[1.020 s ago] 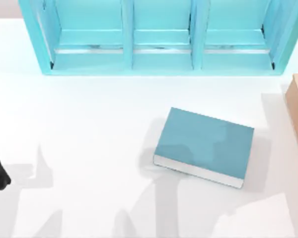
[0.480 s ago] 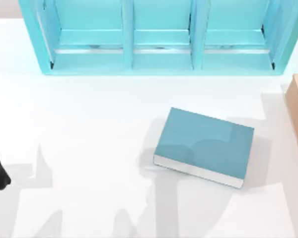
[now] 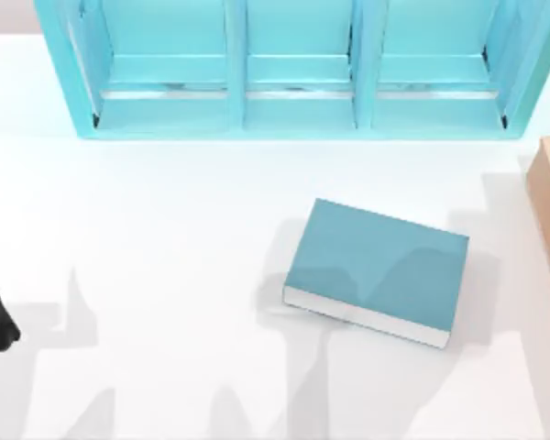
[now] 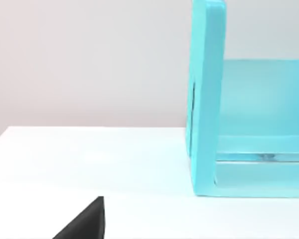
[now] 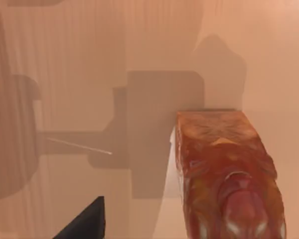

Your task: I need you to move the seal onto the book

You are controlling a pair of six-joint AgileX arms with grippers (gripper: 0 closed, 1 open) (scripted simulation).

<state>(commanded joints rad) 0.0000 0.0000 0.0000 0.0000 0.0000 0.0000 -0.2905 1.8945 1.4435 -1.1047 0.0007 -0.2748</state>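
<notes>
White desk [image 3: 165, 220] carries the book [image 3: 376, 270] lying flat, right of centre, before the light-blue shelf unit [image 3: 293, 69]. Right wrist view looks down on the seal [image 5: 224, 174] resting on a tan surface [image 5: 89, 74]; whether either hand is open or closed I cannot tell.

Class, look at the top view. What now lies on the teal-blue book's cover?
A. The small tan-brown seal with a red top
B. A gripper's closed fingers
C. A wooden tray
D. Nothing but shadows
D: the book carries only grey shadows; the seal sits on a tan surface in the right wrist view.
</notes>
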